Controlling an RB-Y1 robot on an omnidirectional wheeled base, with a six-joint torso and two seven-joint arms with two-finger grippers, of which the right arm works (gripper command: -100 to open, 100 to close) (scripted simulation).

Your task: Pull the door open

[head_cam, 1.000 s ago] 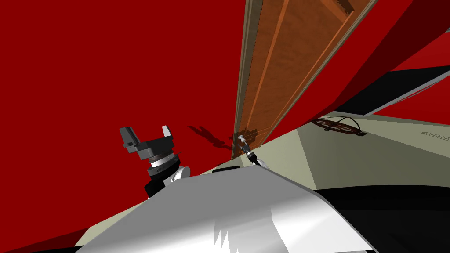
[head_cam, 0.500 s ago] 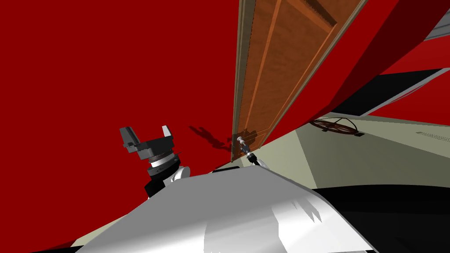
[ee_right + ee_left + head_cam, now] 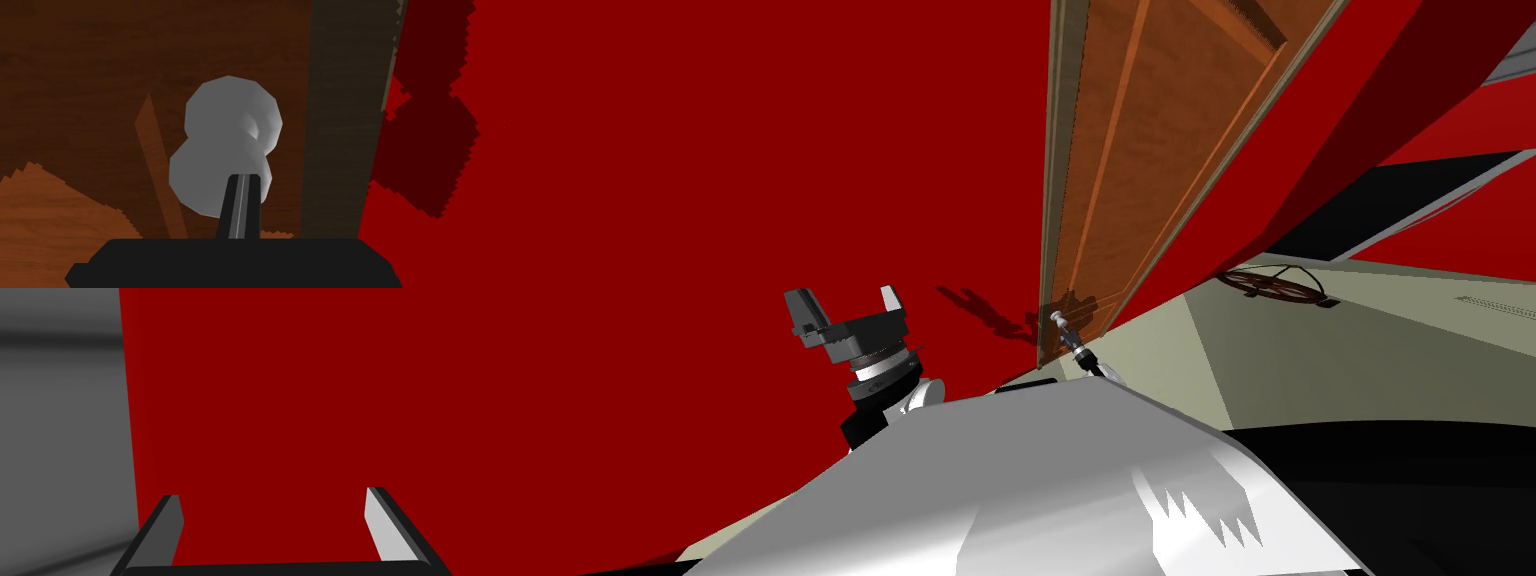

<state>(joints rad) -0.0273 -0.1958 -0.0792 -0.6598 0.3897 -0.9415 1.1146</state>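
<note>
In the last second we only moved slightly; the door [image 3: 1152, 150], upper centre, hardly swung. Our right claw [image 3: 243, 176], fingers pressed together, touched its grey knob [image 3: 225, 130]; the left claw [image 3: 846, 300] stayed wide open, empty. The pull seemed hardly begun.

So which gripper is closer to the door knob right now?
Right. The right gripper is at the grey door knob, fingers together; the left gripper is open, well aside, facing the red wall.

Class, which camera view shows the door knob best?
The right wrist view: the grey knob sits large and central against the brown door. In the head view it is tiny, low on the door's edge. The left wrist view faces a red wall.
</note>
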